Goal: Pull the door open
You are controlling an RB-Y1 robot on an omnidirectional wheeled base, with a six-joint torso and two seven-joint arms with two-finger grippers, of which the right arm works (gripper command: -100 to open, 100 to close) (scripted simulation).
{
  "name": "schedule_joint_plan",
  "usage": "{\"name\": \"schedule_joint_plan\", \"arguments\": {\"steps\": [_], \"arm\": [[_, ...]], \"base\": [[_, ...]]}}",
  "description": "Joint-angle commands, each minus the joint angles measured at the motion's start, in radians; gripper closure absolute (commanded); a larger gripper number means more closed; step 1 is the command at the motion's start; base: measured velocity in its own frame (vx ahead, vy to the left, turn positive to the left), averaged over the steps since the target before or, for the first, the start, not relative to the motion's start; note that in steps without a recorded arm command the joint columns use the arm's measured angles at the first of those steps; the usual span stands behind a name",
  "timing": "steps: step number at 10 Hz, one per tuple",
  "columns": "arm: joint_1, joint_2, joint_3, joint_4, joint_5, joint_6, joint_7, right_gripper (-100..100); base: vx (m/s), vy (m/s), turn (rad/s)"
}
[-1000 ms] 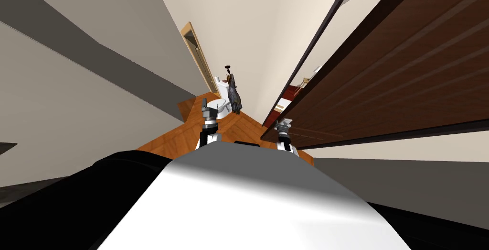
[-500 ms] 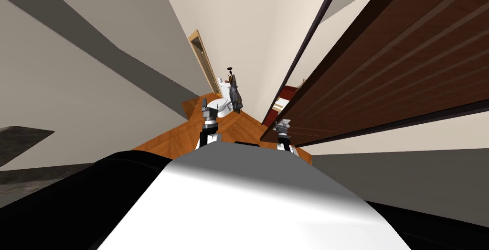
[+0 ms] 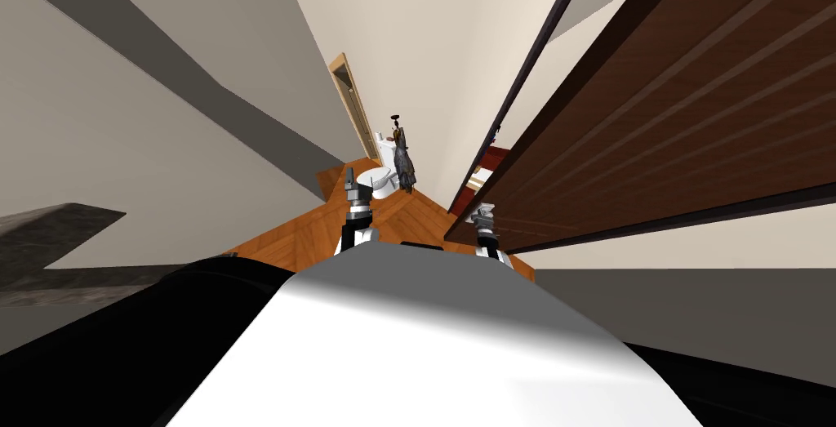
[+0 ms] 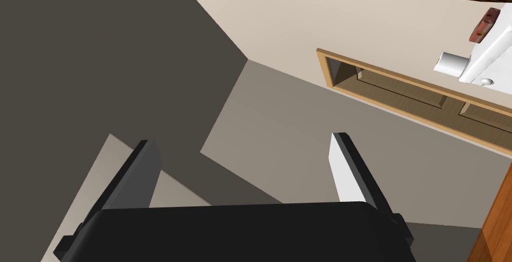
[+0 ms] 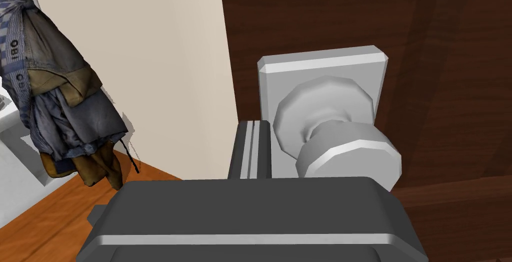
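Note:
The dark brown door [image 3: 653,120] runs along my right, its free edge near my right gripper [image 3: 483,216]. In the right wrist view its grey round knob [image 5: 345,154] sits on a square plate [image 5: 320,68] against the brown door face [image 5: 450,48]. My right gripper [image 5: 252,123] is shut, with both fingers pressed together just beside the knob's neck and nothing between them. My left gripper [image 3: 351,181] hangs in front of my chest over the floor. In its own view the left gripper [image 4: 242,171] stands open and holds nothing.
A white toilet [image 3: 377,179] stands ahead, with a bundle of hanging clothes [image 3: 402,165] beside it on the cream wall. A light wooden door frame [image 3: 353,108] is farther back. The floor [image 3: 326,234] is orange wood. A dark grey slab [image 3: 49,230] juts in at left.
My right gripper's fingers have closed beside the knob. My head view has turned a little, bringing more of the grey slab in at left. The left arm has not moved.

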State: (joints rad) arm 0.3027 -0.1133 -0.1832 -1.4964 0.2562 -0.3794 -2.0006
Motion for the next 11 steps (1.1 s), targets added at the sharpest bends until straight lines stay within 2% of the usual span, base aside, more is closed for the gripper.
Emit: {"name": "schedule_joint_plan", "arguments": {"steps": [1,5,6,7,11], "arm": [[0.002,-0.001,-0.003,0.0,0.0,0.004,0.0,100],[0.002,-0.001,-0.003,0.0,0.0,0.004,0.0,100],[0.019,-0.017,0.009,-0.013,0.012,-0.001,-0.023,-100],[0.023,-0.021,0.012,-0.016,0.015,-0.002,-0.029,-100],[0.062,-0.058,0.039,-0.047,0.042,-0.014,-0.081,-100]], "base": [[0.0,0.004,-0.032],[0.0,0.0,0.0],[-0.138,-0.052,0.063],[-0.198,-0.031,0.119],[-0.212,-0.061,0.039]]}}
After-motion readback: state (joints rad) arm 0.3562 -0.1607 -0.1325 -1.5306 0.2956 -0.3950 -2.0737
